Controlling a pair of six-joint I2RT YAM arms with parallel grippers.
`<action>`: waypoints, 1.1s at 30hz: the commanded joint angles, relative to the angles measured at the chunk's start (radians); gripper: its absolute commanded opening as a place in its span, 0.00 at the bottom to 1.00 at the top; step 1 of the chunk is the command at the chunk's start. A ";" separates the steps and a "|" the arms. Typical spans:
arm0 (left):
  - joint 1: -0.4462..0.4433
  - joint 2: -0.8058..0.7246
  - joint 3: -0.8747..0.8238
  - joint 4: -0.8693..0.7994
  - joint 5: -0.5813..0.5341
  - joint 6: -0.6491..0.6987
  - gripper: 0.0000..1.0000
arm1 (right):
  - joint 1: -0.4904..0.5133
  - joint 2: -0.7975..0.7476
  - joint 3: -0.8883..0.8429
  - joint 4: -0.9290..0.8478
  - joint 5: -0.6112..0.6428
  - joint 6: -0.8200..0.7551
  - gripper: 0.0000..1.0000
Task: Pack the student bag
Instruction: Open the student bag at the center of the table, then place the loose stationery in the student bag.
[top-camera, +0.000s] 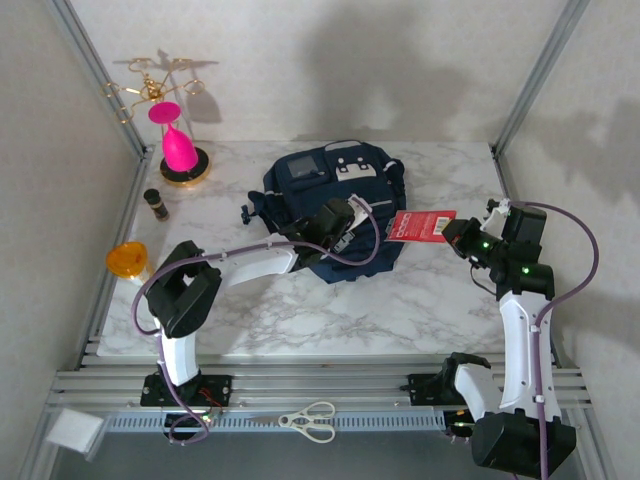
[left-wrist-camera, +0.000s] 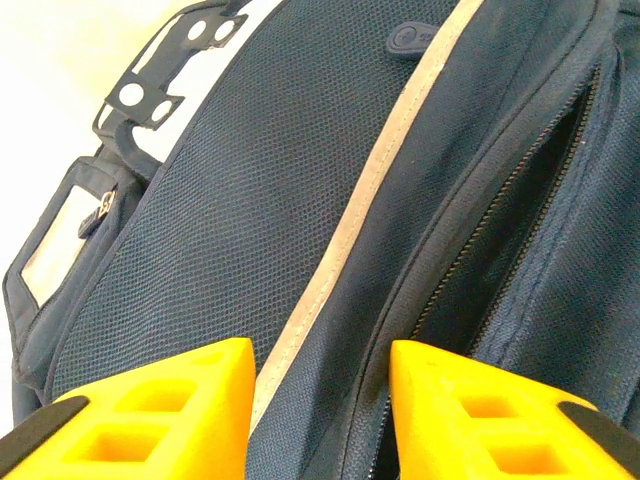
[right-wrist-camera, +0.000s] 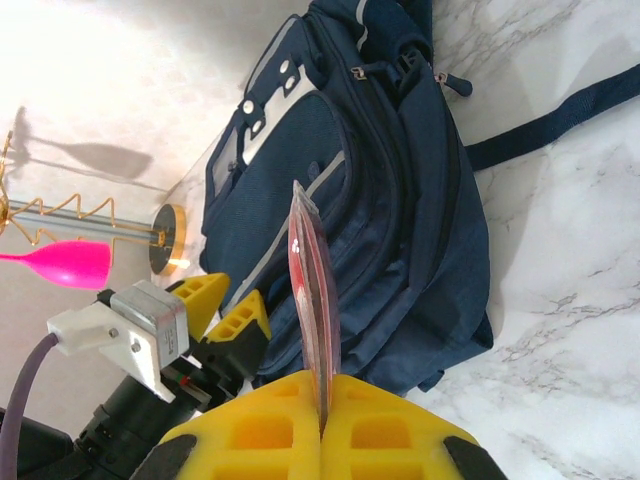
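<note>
Your left fingers (left-wrist-camera: 150, 420) stand apart, bag (left-wrist-camera: 260, 200) fabric between them, grip unclear | your right fingers (right-wrist-camera: 250, 435) clamp a red packet (right-wrist-camera: 312, 290) beside the bag.

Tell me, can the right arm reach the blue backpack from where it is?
Probably yes. The right arm's jaws, pinching a red packet, hang just right of the backpack, with bare marble table between. The left arm's jaws straddle the bag's front, so it could get crowded there.

Print on the flat red packet (top-camera: 421, 226) in the right pincer (right-wrist-camera: 322, 388) cannot be read; the navy-blue fabric backpack (left-wrist-camera: 250, 180) is cropped around the left pincer (left-wrist-camera: 320, 400).
</note>
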 joint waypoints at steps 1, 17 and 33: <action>-0.002 0.025 0.006 -0.007 -0.011 0.017 0.36 | -0.006 0.005 -0.003 0.022 0.000 -0.008 0.00; -0.002 -0.054 0.131 -0.061 -0.043 -0.071 0.00 | 0.010 0.051 -0.129 0.239 -0.237 0.125 0.00; -0.005 -0.101 0.177 -0.036 -0.137 -0.139 0.00 | 0.271 0.435 -0.130 0.818 -0.250 0.360 0.00</action>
